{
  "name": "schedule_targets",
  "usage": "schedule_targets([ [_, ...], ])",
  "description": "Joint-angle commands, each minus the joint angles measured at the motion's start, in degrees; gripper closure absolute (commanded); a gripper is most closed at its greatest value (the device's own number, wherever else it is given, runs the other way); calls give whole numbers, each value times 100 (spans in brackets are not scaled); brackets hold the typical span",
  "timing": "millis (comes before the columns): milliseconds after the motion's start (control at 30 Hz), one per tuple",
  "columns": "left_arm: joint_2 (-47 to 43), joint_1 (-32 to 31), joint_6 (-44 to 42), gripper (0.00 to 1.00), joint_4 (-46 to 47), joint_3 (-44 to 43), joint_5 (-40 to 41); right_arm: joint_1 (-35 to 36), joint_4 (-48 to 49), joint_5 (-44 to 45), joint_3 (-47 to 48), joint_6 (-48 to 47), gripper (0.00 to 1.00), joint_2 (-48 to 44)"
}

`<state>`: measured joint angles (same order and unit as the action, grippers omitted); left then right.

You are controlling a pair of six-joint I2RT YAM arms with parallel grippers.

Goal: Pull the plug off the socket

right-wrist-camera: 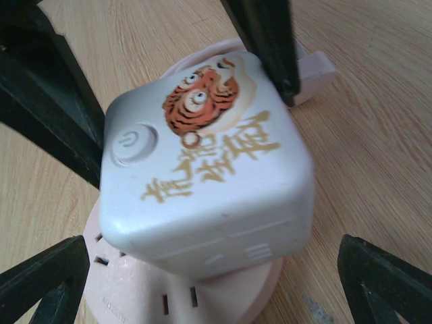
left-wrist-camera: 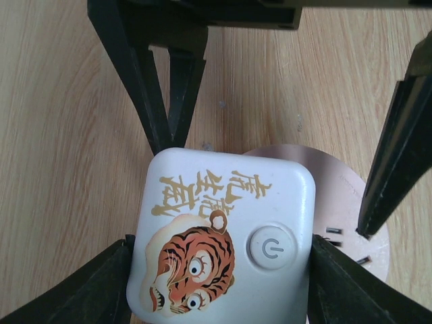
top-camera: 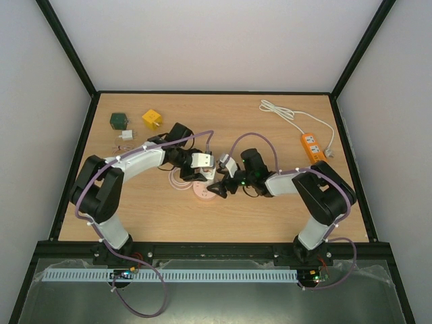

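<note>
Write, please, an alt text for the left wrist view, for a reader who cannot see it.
A white cube plug with a tiger picture and a power button sits on a round pink socket, clamped on both sides by the left gripper. The right gripper stands open around them, above a wooden table.

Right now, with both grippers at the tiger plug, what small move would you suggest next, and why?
Probably close the right gripper on the pink socket to steady it: its fingers stand open either side of it, while the left gripper seems clamped on the plug.
</note>
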<state>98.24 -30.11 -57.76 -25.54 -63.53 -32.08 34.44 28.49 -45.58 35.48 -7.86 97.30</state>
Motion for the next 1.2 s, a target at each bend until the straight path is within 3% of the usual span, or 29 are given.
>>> schedule_targets([
  [0, -194, -39, 346, 52, 382, 295, -114, 139, 482, 322, -18, 96, 2, 210],
  [400, -313, 2, 593, 59, 291, 238, -267, 230, 302, 303, 187, -236, 4, 863],
  [800, -536, 98, 431, 68, -76, -19, -1068, 198, -52, 171, 303, -321, 24, 1230],
  [1000, -982, 31, 93, 70, 399, 479, -751, 117, -168, 130, 389, -248, 27, 1388],
  [1167, -981, 57, 341, 72, 471, 459, -794, 107, -209, 171, 440, -251, 30, 1459],
])
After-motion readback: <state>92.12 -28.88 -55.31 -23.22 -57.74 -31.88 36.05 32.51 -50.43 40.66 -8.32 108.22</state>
